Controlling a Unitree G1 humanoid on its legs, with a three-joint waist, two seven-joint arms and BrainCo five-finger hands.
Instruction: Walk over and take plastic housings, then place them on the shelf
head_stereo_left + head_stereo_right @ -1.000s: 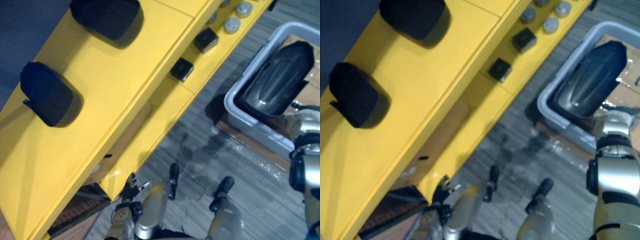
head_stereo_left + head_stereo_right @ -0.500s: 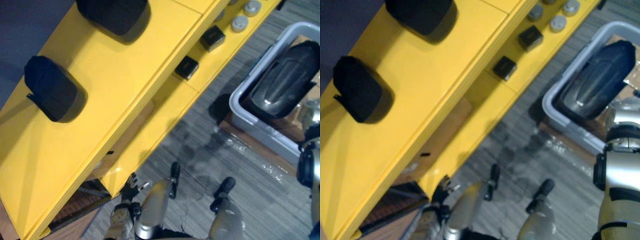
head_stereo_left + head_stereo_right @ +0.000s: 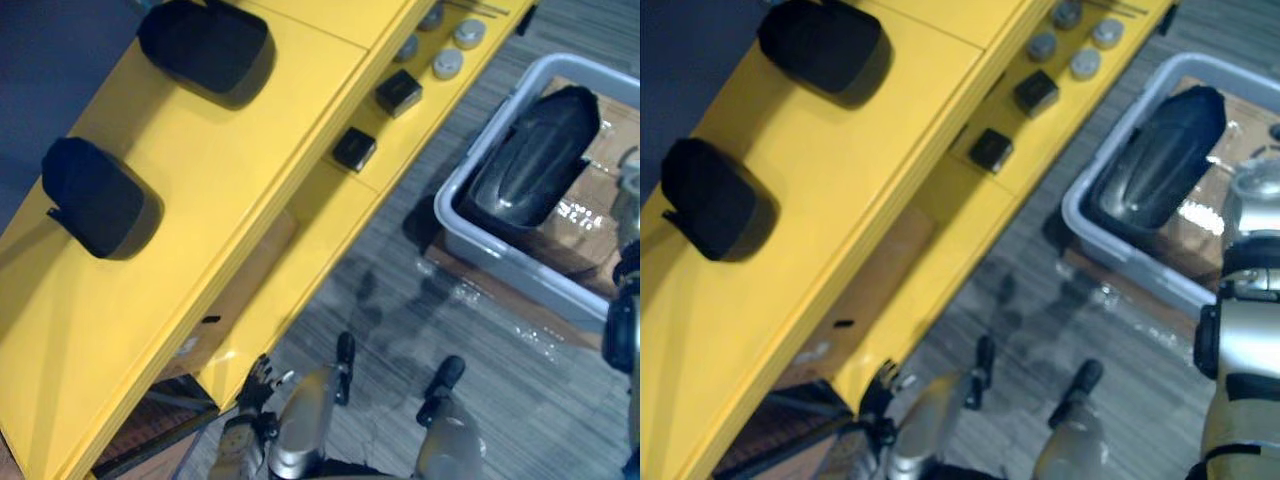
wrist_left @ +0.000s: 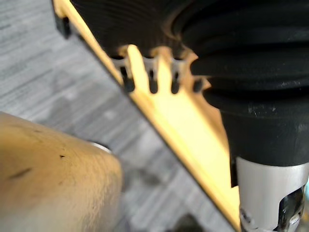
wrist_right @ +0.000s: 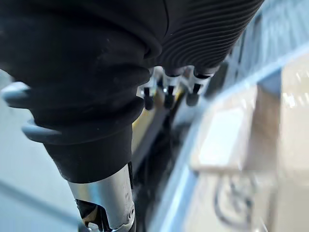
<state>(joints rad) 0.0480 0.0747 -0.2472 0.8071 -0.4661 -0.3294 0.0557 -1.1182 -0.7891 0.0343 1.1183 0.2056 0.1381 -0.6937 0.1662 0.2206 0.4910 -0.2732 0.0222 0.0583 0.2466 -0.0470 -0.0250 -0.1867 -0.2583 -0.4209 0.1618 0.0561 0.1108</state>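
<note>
- A long black plastic housing (image 3: 530,155) lies in the grey bin (image 3: 500,262) on the floor, to the right of the yellow shelf (image 3: 240,190).
- A rounded black housing (image 3: 205,45) and a second black housing (image 3: 92,195) sit apart on the shelf's top board.
- The left hand (image 3: 255,385) hangs low by the shelf's near end, fingers loosely straight, holding nothing.
- The right hand (image 5: 167,89) is near the bin's rim, fingers relaxed and empty.

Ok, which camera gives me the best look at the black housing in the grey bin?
The left eye view: the black housing lies whole in the grey bin, nothing across it. The right eye view shows it too, at much the same angle. The wrist views face the shelf edge and a blurred pale rim.
</note>
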